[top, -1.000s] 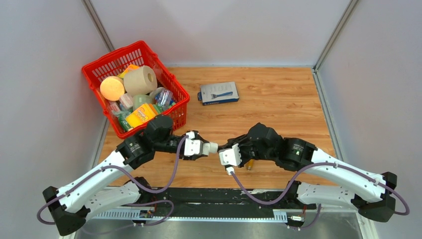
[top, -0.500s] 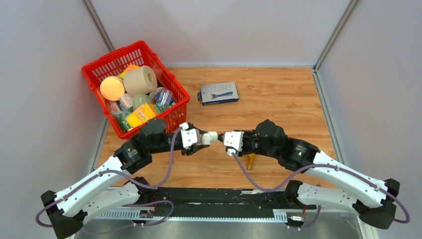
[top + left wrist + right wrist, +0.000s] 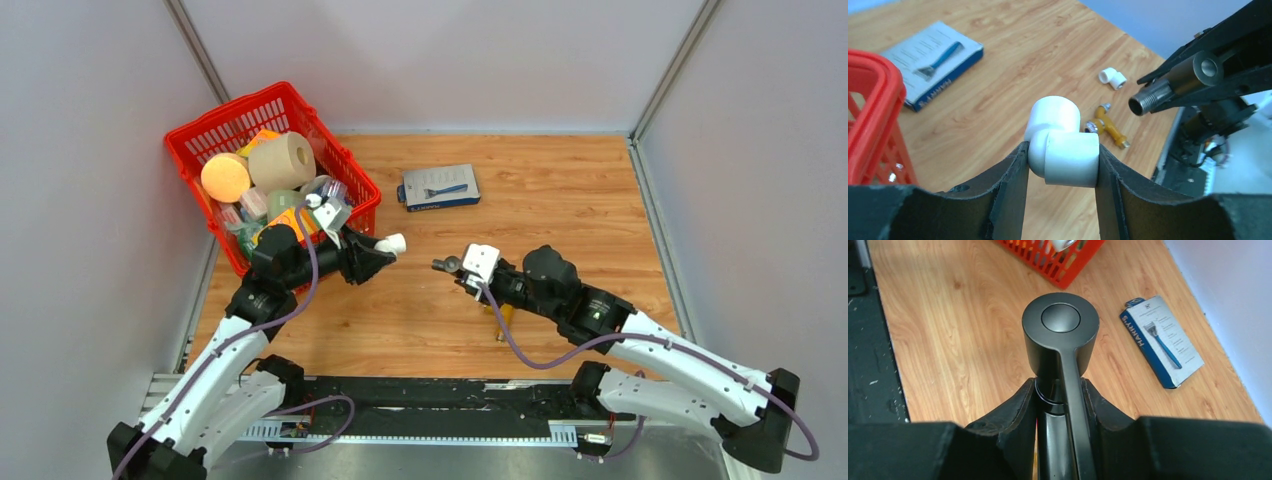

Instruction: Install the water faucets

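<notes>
Fingers point(image 3: 1013, 415) of right gripper point(image 3: 1058, 385) clamped on water faucet point(image 3: 1060, 330): stiff, probably weighty, slick; best held at body. Left gripper point(image 3: 1062, 150), at nine o'clock, clamping elbow fitting point(image 3: 1055, 120).

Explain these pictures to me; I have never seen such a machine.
Two robot arms are bolted at the near edge of a wooden table. The wide picture comes from a fixed camera overhead; the other two from a camera on each wrist, looking past whatever it holds. The left end effector clamps a white plastic elbow. The right end effector grips a dark metal faucet, its threaded end pointed toward the elbow, not touching. On the table: a red basket of household goods, a blue razor box, a second white elbow and a yellow fitting.
</notes>
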Controlling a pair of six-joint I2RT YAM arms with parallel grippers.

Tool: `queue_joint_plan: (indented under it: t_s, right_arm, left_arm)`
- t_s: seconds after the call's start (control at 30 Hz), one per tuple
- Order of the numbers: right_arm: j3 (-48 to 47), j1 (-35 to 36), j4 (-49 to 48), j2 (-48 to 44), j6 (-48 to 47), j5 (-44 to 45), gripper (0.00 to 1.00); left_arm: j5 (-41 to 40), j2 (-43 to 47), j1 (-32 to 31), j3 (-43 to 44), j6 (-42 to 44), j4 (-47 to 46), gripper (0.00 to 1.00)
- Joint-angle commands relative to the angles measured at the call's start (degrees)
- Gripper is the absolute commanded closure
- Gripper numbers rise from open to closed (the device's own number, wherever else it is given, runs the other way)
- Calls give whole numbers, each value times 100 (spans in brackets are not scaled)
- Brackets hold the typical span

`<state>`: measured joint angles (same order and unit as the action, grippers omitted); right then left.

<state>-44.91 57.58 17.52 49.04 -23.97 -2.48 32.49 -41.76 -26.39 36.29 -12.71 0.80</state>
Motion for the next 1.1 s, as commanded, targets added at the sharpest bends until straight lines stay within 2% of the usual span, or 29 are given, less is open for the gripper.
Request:
queue_joint_plan:
  t_s: [0.0, 0.2, 0.33, 0.47, 0.7, 0.87, 0.97, 1.07]
  right_arm:
    - [148, -422, -1363, -561, 182, -647, 100]
    - [412, -967, -2383, -729, -37, -1474, 100]
    - [421, -1258, -2788, -623, -248, -2045, 100]
    - [474, -1416, -3271, -650, -477, -2511, 100]
    - [228, -1434, -3290, -545, -1162, -3205, 100]
    - [52, -1425, -3053, -307, -1751, -3110, 100]
    - [35, -1425, -3140, -228, -1971, -3118, 100]
    - [-9, -1434, -3237, -228, -2121, -3101, 100]
  left_arm:
    - [1750, -157, 389, 350, -953, -592, 100]
    - [1927, -87, 415, 878, -1259, -651, 100]
    - [2979, -866, 495, 1371, -1882, -895, 100]
    - [3307, -1422, 521, 1767, -2007, -669, 99]
    - [3473, -1677, 609, 2259, -1928, -256, 100]
    - [3721, -1845, 714, 2435, -2463, -527, 100]
    - [3904, -1862, 776, 2391, -2841, -1011, 100]
    - [3993, -1862, 776, 2391, -2869, -994, 100]
